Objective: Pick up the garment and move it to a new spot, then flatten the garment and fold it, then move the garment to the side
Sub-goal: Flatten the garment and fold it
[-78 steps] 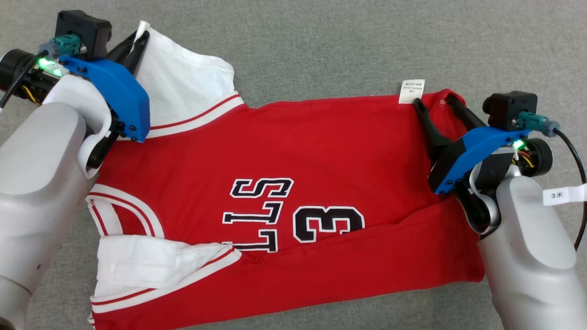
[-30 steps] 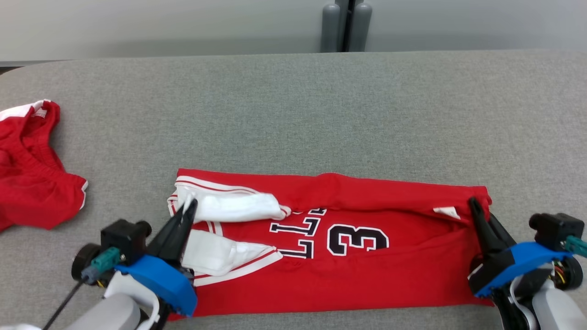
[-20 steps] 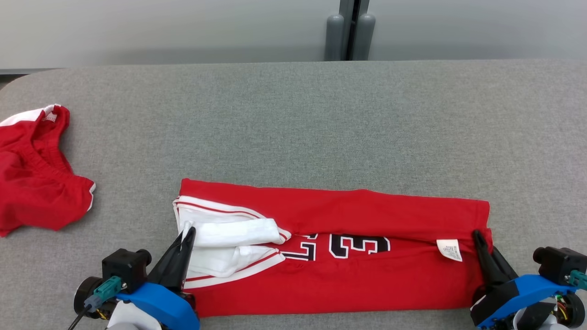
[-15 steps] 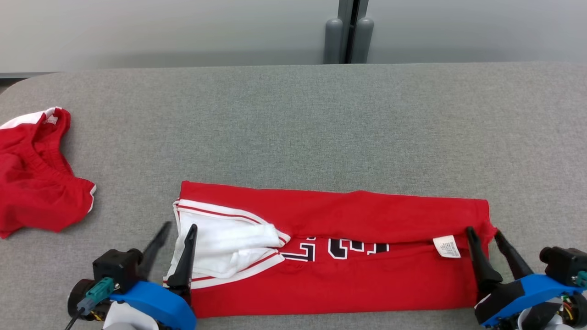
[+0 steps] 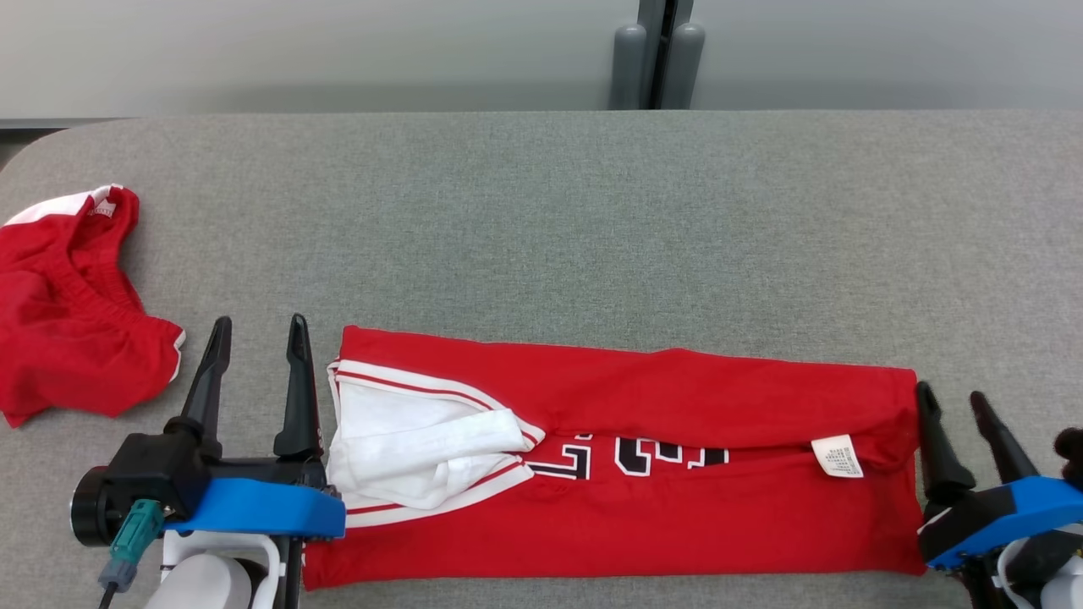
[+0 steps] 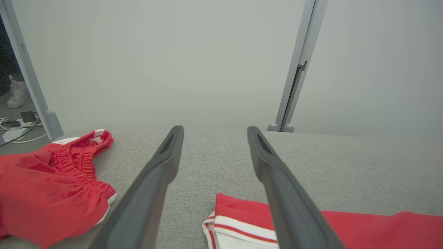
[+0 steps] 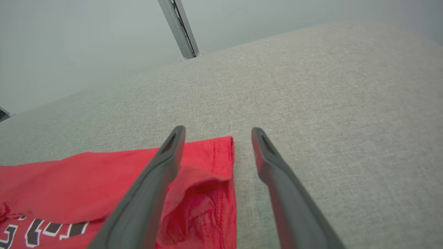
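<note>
Jersey (image 5: 677, 524) let go, left gripper (image 5: 259, 321), right gripper (image 5: 949, 392) both spread wide; right perhaps brushing hem.

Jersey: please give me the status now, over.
Left hand open beside sleeve end, right hand open at hem end. Jersey folded, not held, flat on table. Red shorts at left, apart.

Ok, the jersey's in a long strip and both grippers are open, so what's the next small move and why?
Probably ease the right gripper onto the jersey's right end and close on it, ready to carry that end leftward. The jersey lies as a long strip, folded lengthwise only; the left gripper and the right one stand open at its ends, holding nothing.
</note>
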